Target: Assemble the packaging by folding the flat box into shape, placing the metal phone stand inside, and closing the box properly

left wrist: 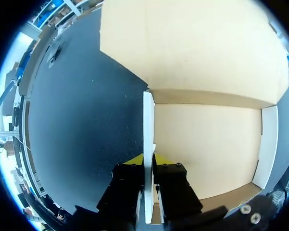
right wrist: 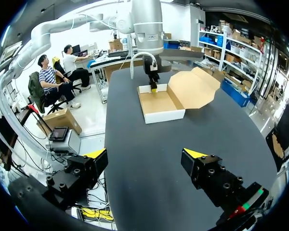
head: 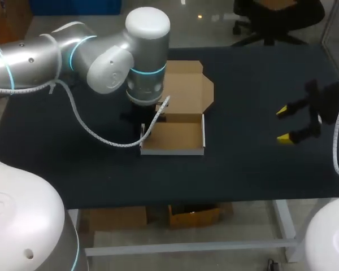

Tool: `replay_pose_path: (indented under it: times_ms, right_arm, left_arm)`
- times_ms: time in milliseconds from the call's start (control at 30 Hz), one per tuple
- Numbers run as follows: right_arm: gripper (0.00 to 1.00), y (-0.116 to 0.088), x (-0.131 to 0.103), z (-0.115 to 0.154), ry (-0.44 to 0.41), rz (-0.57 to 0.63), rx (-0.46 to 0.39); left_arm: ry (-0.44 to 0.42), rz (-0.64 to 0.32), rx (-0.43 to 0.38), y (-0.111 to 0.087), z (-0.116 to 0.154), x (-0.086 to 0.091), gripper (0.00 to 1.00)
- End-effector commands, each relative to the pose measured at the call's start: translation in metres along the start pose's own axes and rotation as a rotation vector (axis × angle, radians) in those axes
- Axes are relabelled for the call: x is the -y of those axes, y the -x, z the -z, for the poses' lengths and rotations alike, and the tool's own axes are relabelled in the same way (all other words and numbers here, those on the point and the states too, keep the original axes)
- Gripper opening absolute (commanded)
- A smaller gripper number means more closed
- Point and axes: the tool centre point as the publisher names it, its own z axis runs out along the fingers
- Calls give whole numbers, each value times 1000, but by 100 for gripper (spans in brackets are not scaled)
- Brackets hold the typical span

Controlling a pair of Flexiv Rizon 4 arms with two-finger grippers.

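The cardboard box (head: 172, 137) stands in the middle of the table as an open tray with white walls, its lid flap (head: 183, 84) slanting up behind it. My left gripper (left wrist: 148, 161) straddles the tray's left side wall (left wrist: 148, 125), one yellow-tipped finger outside and one inside, both pressed against it. In the right wrist view that gripper (right wrist: 153, 85) stands at the middle of the box's far wall. Well to the right of the box, above bare table, my right gripper (head: 285, 124) hangs wide open and holds nothing. A small metal object, likely the phone stand, shows on the table at the upper left of the left wrist view.
My left arm's big wrist (head: 147, 56) and its white cable (head: 96, 132) hang over the box's left rear part. The black table (head: 254, 169) is bare between the box and my right gripper (right wrist: 147, 154).
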Motion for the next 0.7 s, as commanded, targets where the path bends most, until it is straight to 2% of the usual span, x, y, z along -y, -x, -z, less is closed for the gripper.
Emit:
replay_pose_path:
  times_ms: [33,67,100,200,467,700]
  right_arm:
    - [100,1,-2,-2,-3,-2,-2]
    - [100,1,-2,-2,-4,-4,-1]
    - [100,1,-2,-3,-6,-6,-1]
    - [100,1,-2,-3,-7,-7,-1]
    - [100,0,-2,-4,-11,-12,5]
    - [100,1,-1,-2,1,-21,15]
  left_arm:
    - [-20,-7,-41,2,-1,-6,68]
    - [-25,-8,-44,2,0,-7,82]
    - [-32,-9,-53,1,1,-7,89]
    - [-48,-16,-69,0,5,-8,100]
    - [-108,-65,-159,1,23,-15,100]
    - [-207,-160,-271,15,45,-31,100]
